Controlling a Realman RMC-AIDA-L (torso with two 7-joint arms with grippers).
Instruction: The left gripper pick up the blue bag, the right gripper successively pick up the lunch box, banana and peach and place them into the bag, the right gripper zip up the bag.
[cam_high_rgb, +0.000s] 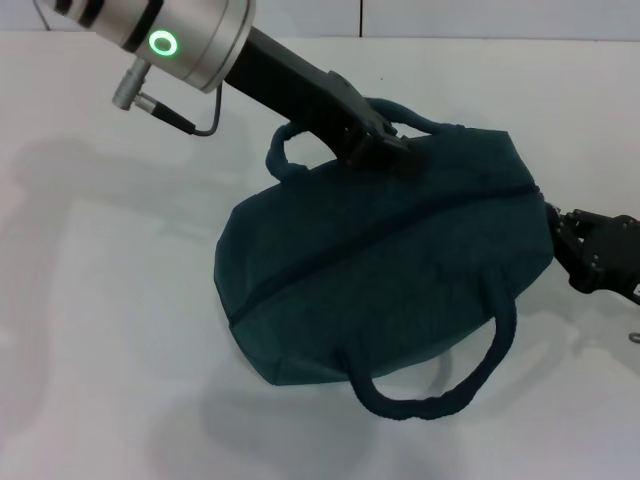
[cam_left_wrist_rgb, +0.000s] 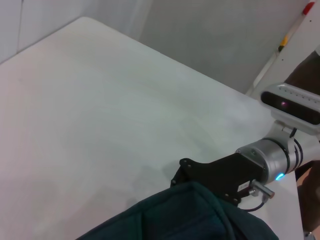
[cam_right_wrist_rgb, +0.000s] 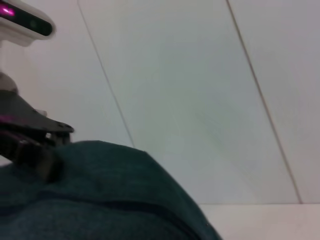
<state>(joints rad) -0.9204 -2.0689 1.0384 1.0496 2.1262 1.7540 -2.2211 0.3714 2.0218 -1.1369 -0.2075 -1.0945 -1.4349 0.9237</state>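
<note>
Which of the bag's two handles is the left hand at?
The far handle: the left hand sits at it on the bag. The near handle hangs free.

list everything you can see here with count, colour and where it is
blue bag: one, dark teal-blue, middle of the table, zipper line running closed across its top
bag handles: two, same teal-blue, one on the near side, one on the far side
table: one, white, under everything
lunch box, banana, peach: none visible outside the bag
left gripper: one, black, at the bag's far edge by the far handle
right gripper: one, black, against the bag's right end where the zipper line finishes
</note>
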